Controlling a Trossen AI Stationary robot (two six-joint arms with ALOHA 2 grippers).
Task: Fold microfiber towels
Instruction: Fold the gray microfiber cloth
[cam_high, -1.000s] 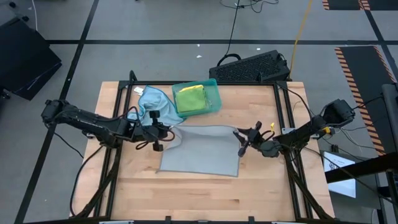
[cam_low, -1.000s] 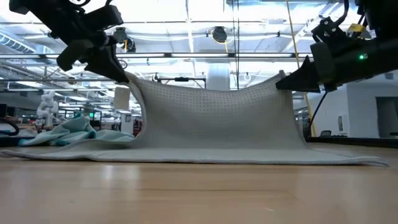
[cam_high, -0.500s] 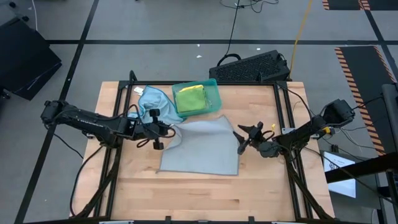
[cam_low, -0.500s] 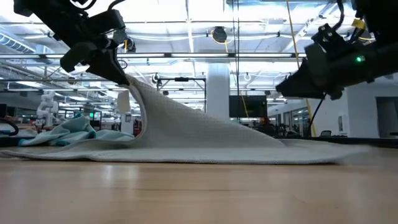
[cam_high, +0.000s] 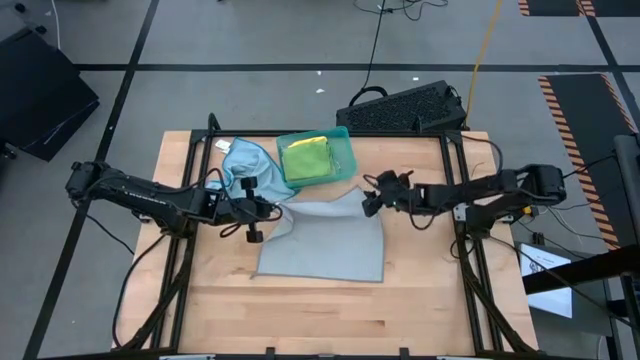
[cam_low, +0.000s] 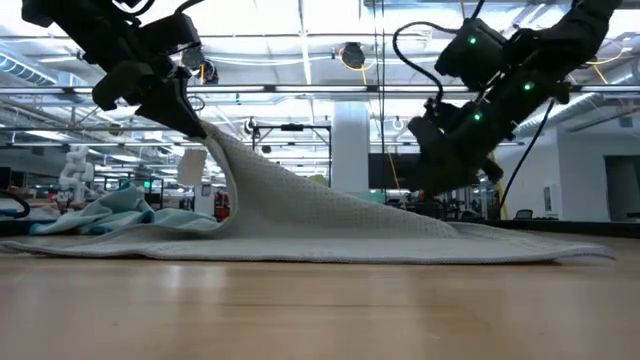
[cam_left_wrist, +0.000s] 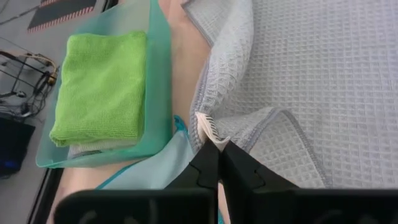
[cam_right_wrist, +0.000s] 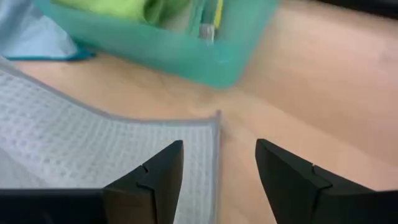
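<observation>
A: Grey towel (cam_high: 325, 243) is spread mid-table, and the left gripper (cam_high: 262, 212) is pinched tight on one far corner, lifting it off the wood.

B: Clear in the left wrist view: both fingers (cam_left_wrist: 208, 163) clamped on the hem by the white tag (cam_left_wrist: 208, 127), cloth draping away on both sides.

A: And the right gripper (cam_high: 368, 199)?

B: Empty, with its fingers (cam_right_wrist: 152, 174) spread apart. It hangs just above the other far corner, which lies flat on the table (cam_high: 420, 290), close to the teal tray (cam_high: 344, 150).

A: So only one corner is up. The low view shows the cloth sloping from the left gripper (cam_low: 190, 118) down to the board, the right gripper (cam_low: 440, 170) above the flat end.

B: I'd call this the start of the first fold: the right side needs a grasp on its corner before anything goes over.

A: What does that take?

B: Drop straight down so the fingers straddle the hem, close on that corner alone, and lift level with the left. Then both carry the far edge toward the near edge.

A: Risks?

B: The corner lies flat, so a finger may slide over it or bunch it.

A: Other towels?

B: A light blue one (cam_high: 243, 160) is crumpled beside the tray, and a folded green one (cam_high: 308, 157) sits inside it.
</observation>
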